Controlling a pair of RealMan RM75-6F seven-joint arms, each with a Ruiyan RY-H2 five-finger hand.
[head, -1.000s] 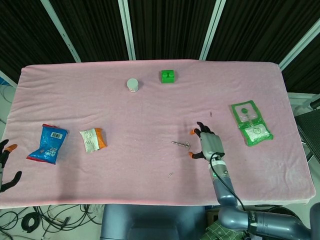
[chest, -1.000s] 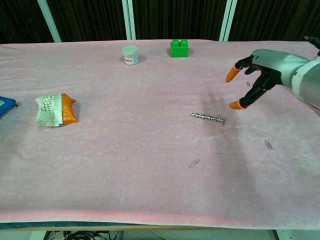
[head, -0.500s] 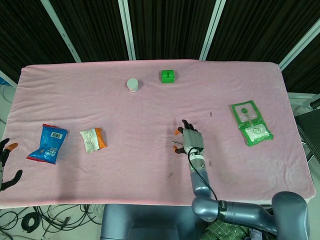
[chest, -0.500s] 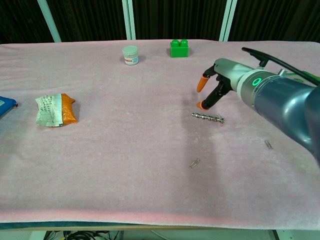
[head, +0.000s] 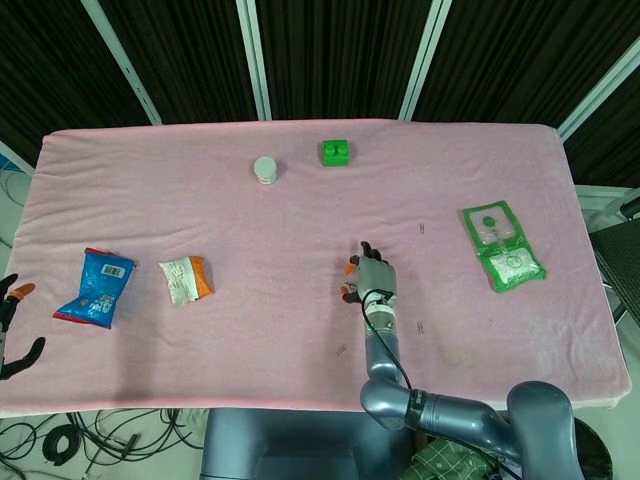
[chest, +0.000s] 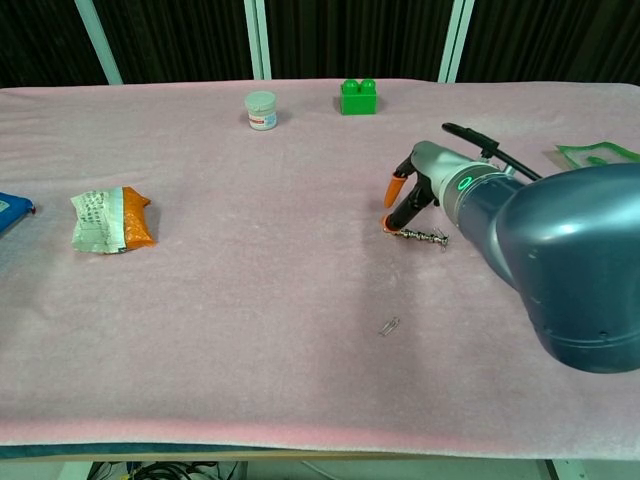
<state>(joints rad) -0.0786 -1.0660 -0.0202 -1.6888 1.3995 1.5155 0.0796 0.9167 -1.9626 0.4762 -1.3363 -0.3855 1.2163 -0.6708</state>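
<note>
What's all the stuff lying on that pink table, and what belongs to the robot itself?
Tablecloth: one, pink, covering the table.
Toy brick: one, green, far edge.
Small jar: one, white, left of the brick.
Green packet: one, right side.
Blue packet: one, left side.
Orange-white packet: one, beside the blue one.
Metal chain: one, silver, centre.
Paper clips: three, scattered.
Right hand: orange-tipped, a fingertip at the chain's end.
Left hand: left table edge.

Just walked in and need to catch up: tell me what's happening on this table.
The right hand is down on the pink cloth, one orange fingertip touching the end of a small metal chain, not gripping it. The left hand hangs off the table's edge, near a blue packet. A paper clip lies in front of the chain.
</note>
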